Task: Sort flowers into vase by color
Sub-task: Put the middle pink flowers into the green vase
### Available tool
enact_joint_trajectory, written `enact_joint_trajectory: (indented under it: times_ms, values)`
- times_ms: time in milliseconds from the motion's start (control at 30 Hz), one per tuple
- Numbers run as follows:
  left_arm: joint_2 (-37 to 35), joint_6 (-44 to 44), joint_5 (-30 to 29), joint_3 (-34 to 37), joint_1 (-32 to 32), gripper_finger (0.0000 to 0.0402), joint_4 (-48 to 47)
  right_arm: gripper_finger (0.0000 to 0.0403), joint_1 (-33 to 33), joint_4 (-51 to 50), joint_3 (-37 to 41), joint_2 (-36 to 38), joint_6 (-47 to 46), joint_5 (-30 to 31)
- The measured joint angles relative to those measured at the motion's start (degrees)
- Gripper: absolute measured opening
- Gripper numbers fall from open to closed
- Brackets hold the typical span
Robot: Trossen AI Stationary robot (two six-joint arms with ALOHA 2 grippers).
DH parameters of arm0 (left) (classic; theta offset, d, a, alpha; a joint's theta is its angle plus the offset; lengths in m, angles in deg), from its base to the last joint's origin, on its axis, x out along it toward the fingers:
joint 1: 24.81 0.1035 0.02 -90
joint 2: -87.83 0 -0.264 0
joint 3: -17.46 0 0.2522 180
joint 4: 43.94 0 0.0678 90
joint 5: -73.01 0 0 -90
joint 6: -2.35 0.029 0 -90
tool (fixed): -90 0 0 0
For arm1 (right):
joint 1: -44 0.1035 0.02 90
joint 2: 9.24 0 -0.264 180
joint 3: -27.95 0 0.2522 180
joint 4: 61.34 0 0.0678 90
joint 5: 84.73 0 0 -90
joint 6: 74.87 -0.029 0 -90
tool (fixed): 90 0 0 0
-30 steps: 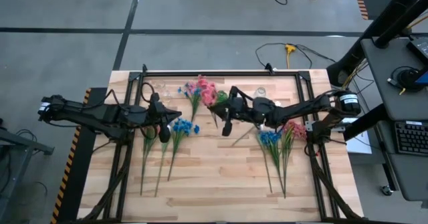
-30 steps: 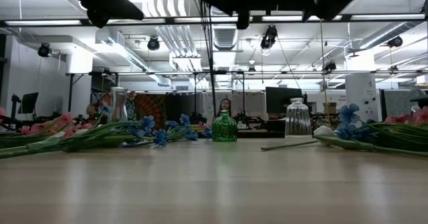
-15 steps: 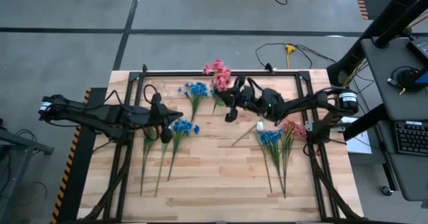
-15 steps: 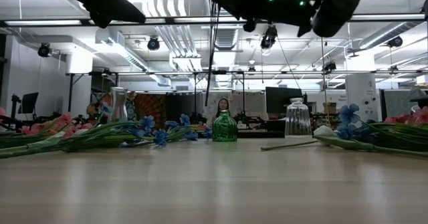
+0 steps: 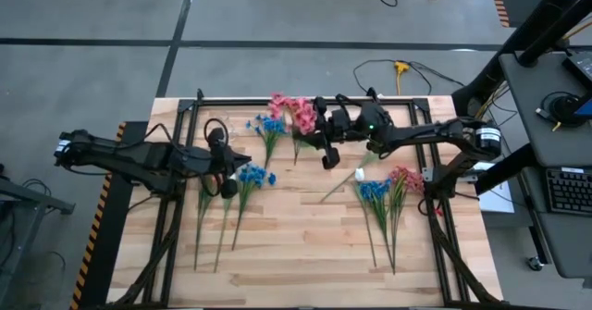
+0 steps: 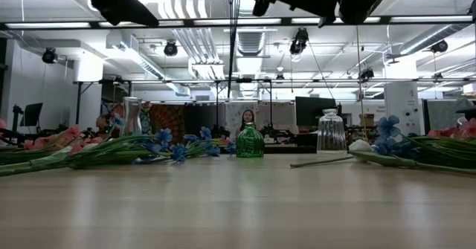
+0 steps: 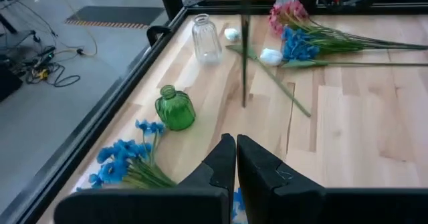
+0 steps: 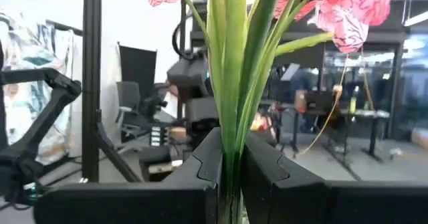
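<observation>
My right gripper [image 5: 314, 130] is raised over the far middle of the table and is shut on a pink flower bunch [image 5: 290, 111]. Its thin stem [image 7: 244, 43] hangs straight down; the lower end is in the air beside the green vase [image 7: 175, 108]. In the right wrist view the blooms [image 8: 341, 10] stand above the fingers. My left gripper [image 5: 225, 182] is shut and empty, raised above a blue bunch [image 5: 252, 174] lying flat on the table's left half. Blue [image 5: 372, 192] and pink [image 5: 407, 176] flowers and a white bud [image 5: 359, 174] lie flat on the right. My right gripper pinches the bunch's green stems and leaves [image 8: 231, 97] between its two fingers, a short way below the blooms. The fingers lie across the stems. The bunch is lifted clear and upright, blooms on top, with one long stem [image 6: 233, 56] hanging below.
A clear vase [image 7: 206, 40] stands to the right of the green one near the far edge, and another clear vase [image 6: 132, 117] stands on the far left. A blue cluster [image 5: 268, 125] lies left of the green vase. The middle of the near half of the wooden table [image 5: 296, 254] is bare. Black frame rails [image 5: 277, 100] border it.
My right gripper has carried the pink bunch up and toward the far edge, turning it so the blooms stand higher and the stem hangs upright. That uncovered the blue cluster that lay beside it. My left arm has stayed put.
</observation>
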Motion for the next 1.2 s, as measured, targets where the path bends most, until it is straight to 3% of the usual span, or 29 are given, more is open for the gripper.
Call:
enact_joint_trajectory:
  times_ms: [200,400,767,833,1000,1200]
  values:
    - [-0.3,4.8,2.5,2.2,-0.1,0.0,-0.2,0.0028,-0.8,-1.1,0.3,0.7,1.8,1.9]
    - [-0.3,10.7,12.4,1.5,-0.1,0.0,0.2,0.0028,-3.3,-6.8,0.2,4.1,-4.5,9.1]
    - [-0.3,18.0,12.5,0.7,0.1,0.0,3.0,0.0028,-2.5,-23.8,0.3,14.8,-2.3,14.3]
    - [-0.3,19.3,14.6,0.7,0.2,0.0,3.1,0.0028,-3.1,-23.7,0.6,16.1,-1.0,14.3]
    - [-0.4,27.0,28.3,0.8,0.1,0.0,3.1,0.0028,-5.3,-19.2,2.9,16.3,0.4,12.4]
    - [-1.3,29.2,27.9,0.8,1.3,0.0,3.2,0.0028,-7.3,-7.8,4.7,10.9,0.1,11.2]
